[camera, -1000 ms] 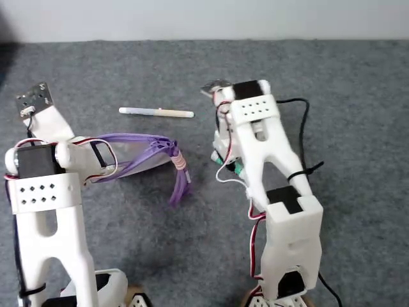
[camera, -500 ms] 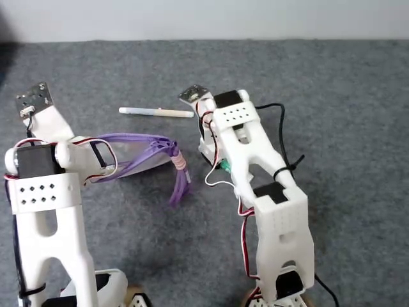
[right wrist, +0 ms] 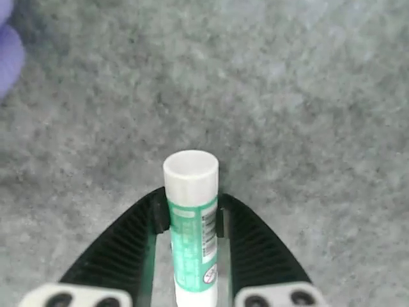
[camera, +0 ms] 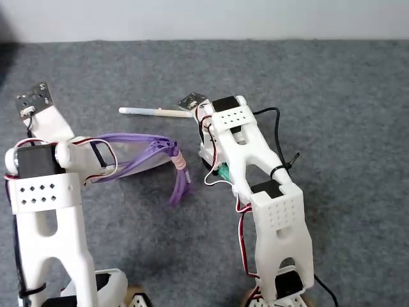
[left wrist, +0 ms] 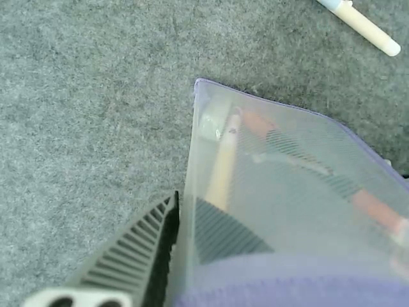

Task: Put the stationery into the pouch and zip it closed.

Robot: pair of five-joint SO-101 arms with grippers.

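Note:
My left gripper (camera: 101, 157) is shut on the edge of the clear, purple-trimmed pouch (camera: 137, 155). In the left wrist view one ribbed finger (left wrist: 150, 256) presses the pouch (left wrist: 287, 192) wall, with a pencil and other stationery showing inside. My right gripper (right wrist: 190, 206) is shut on a green glue stick (right wrist: 190, 217) with a white cap, held over the grey mat. The glue stick (camera: 223, 170) peeks from under the right arm, just right of the pouch's mouth. A white pen (camera: 156, 112) lies on the mat beyond the pouch, and the pen (left wrist: 361, 22) also shows in the left wrist view.
The grey felt mat (camera: 345, 102) covers the table up to a pale wall at the back. Purple zipper straps (camera: 181, 182) hang from the pouch's right end. Open mat lies to the right of the right arm.
The right arm has swung left and closed on the glue stick, its wrist now close to the pen's end and the pouch's mouth. The left arm and pouch have stayed still.

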